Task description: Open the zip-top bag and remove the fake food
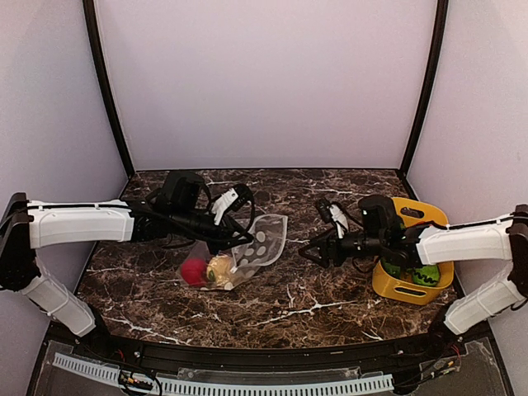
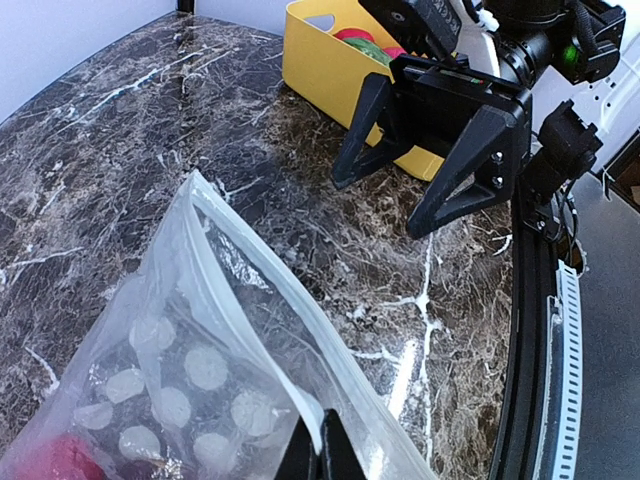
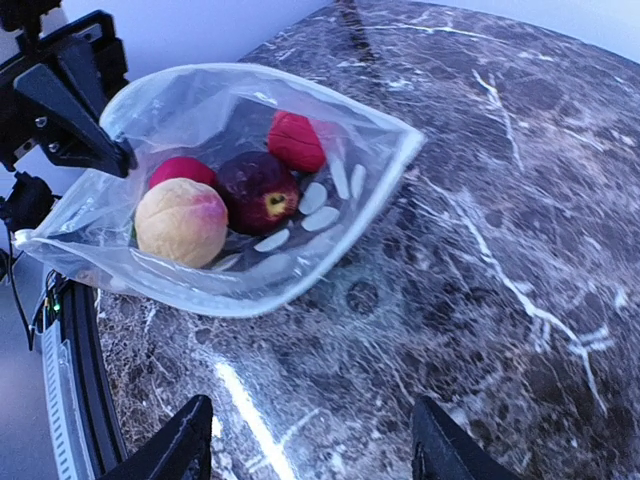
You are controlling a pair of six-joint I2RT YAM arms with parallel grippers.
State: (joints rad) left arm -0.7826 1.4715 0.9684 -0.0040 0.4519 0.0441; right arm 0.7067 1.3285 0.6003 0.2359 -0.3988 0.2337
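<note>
The zip-top bag (image 1: 264,239) lies on the dark marbled bench (image 1: 330,305) just left of centre in the top view. Its mouth is lifted toward the upper right and its full end rests on the bench at the lower left. The left hand (image 2: 320,450) is clenched on 1 lip of the mouth, pinching the plastic at the bottom edge of its own wrist view.

Some of the fake food (image 3: 258,190) is inside the bag. 4 pieces show in the right wrist view: a dark maroon fruit, a yellow-orange one just left of it and 2 red ones behind.

The right hand (image 2: 378,205) hangs released right of the bag, jaws spread toward its mouth and gripping nothing. A yellow bin (image 1: 392,285) holding green toys stands at the right of the top view.
</note>
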